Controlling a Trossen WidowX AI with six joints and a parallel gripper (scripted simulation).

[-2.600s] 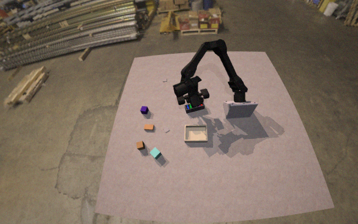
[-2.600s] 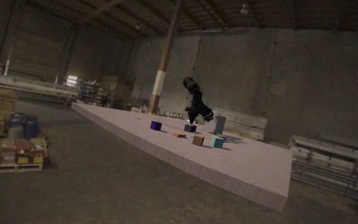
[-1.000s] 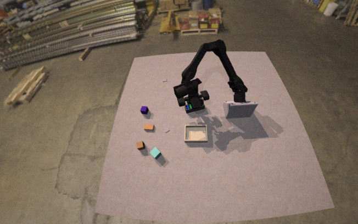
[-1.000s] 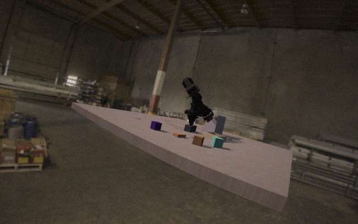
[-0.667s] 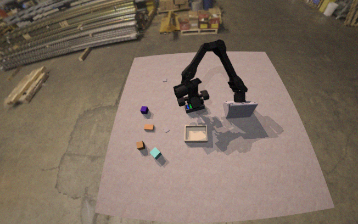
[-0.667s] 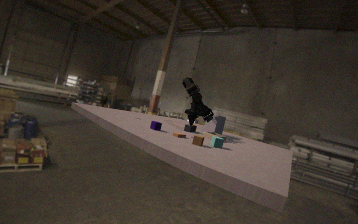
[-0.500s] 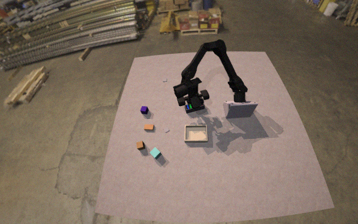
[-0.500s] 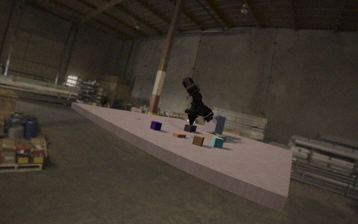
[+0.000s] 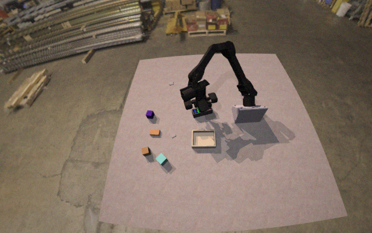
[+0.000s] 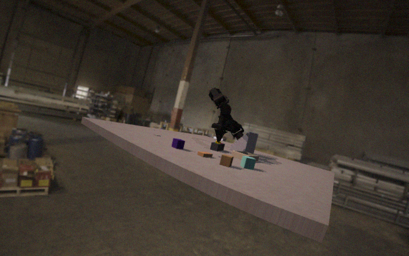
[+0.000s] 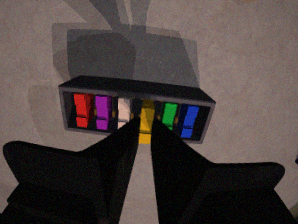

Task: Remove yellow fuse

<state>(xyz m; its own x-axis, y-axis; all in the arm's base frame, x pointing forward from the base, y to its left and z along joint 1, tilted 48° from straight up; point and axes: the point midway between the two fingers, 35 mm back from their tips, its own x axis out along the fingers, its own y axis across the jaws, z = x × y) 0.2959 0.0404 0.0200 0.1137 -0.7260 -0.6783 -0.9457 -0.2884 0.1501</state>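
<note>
My gripper (image 10: 218,140) (image 11: 146,123) is shut on the yellow fuse (image 10: 217,142) (image 11: 146,117) and points down over the black fuse block (image 9: 202,114) (image 10: 217,147) (image 11: 142,86). The yellow fuse shows raised above its neighbours, at the block's top; whether its lower end is clear of the slot I cannot tell. The red (image 11: 81,110), purple (image 11: 102,112), white (image 11: 124,110), green (image 11: 170,115) and blue (image 11: 189,120) fuses stand in the block. The shallow wooden tray (image 9: 203,147) (image 10: 238,154) is empty, in front of the block in the top view.
A grey upright panel (image 9: 250,115) (image 10: 252,142) stands right of the block by the arm's base. Purple (image 9: 149,114) (image 10: 178,144), brown (image 9: 145,151) (image 10: 226,160) and teal (image 9: 161,159) (image 10: 248,162) cubes and a flat orange block (image 9: 154,132) (image 10: 204,154) lie left of the tray in the top view.
</note>
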